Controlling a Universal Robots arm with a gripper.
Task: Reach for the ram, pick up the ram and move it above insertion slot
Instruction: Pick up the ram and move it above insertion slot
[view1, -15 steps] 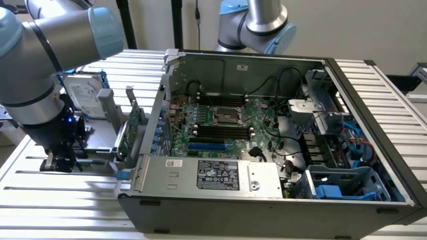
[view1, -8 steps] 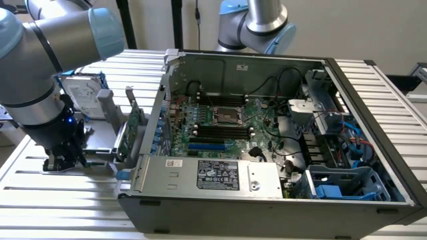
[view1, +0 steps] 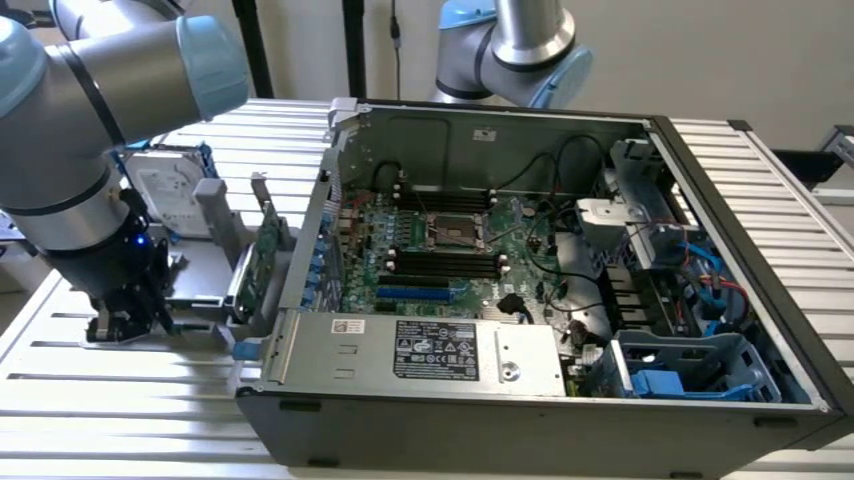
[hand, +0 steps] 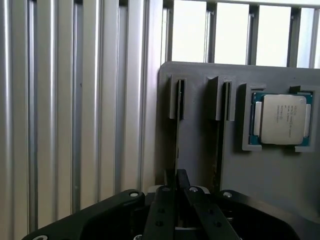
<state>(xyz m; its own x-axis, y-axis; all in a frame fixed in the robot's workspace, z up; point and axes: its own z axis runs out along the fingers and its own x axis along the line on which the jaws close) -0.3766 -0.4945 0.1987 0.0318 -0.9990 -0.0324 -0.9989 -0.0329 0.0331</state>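
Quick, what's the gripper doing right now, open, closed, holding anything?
The gripper is right at the long, thin ram stick, seen edge-on in the grey slotted plastic holder; it is shut.

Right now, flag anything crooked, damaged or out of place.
Nothing stands out. The ram stick stands straight in its gray holder, the processor lies flat in its pocket, and the open computer case looks undamaged.
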